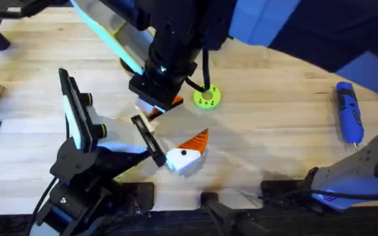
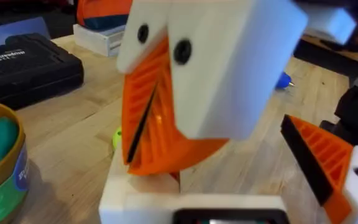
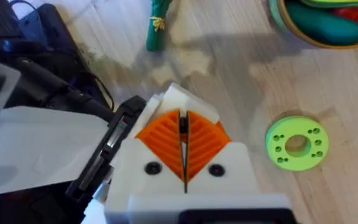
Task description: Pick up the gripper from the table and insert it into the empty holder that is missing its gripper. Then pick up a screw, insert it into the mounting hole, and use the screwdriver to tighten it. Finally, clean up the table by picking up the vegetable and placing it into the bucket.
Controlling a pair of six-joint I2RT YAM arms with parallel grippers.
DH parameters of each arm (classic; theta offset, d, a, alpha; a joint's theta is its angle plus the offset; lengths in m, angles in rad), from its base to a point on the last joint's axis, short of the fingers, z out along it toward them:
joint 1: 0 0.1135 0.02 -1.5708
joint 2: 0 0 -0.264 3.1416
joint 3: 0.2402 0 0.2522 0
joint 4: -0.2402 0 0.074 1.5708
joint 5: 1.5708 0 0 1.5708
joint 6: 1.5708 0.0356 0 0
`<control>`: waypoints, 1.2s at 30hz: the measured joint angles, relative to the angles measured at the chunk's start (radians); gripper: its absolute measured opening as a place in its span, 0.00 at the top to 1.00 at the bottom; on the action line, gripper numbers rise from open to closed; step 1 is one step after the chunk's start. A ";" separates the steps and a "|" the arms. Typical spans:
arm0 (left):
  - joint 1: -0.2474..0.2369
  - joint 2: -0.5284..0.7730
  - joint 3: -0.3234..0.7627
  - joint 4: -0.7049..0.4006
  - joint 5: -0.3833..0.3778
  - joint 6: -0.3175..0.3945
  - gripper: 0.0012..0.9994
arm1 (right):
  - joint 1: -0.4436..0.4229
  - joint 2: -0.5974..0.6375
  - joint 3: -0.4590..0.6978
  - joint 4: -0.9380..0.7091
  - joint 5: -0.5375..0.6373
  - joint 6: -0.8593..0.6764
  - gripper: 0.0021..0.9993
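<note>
Overhead, the screwdriver (image 1: pixel 348 111) lies untouched at far right, so fitting seems the step in hand. The left gripper (image 1: pixel 188 151) is spread. In the right wrist view, the right gripper (image 3: pixel 183 146) has its pads closed on the loose gripper piece. The vegetable (image 3: pixel 156 25) lies near the bucket (image 3: pixel 284 23). The next move calls for fine alignment.

Even bright overhead light, soft shadows on table (image 1: pixel 268 141); right arm (image 1: pixel 176 39) under camera dark and blurred; wrist views' nearest parts out of focus.
</note>
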 joint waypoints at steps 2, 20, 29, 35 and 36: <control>0.000 0.000 0.000 0.000 0.000 0.000 0.01 | 0.000 0.000 0.000 0.001 0.000 0.000 1.00; 0.000 0.000 0.000 -0.001 -0.020 0.007 0.01 | 0.000 0.005 0.000 0.034 0.013 0.031 1.00; 0.002 0.000 0.000 -0.001 -0.030 0.006 0.01 | 0.002 0.009 0.000 0.052 0.028 0.064 1.00; 0.002 0.000 0.000 -0.002 -0.026 0.001 0.01 | 0.002 0.009 0.000 0.041 0.034 0.069 1.00; 0.002 0.000 0.000 -0.002 -0.026 0.000 0.01 | 0.003 0.009 0.000 0.041 0.034 0.069 1.00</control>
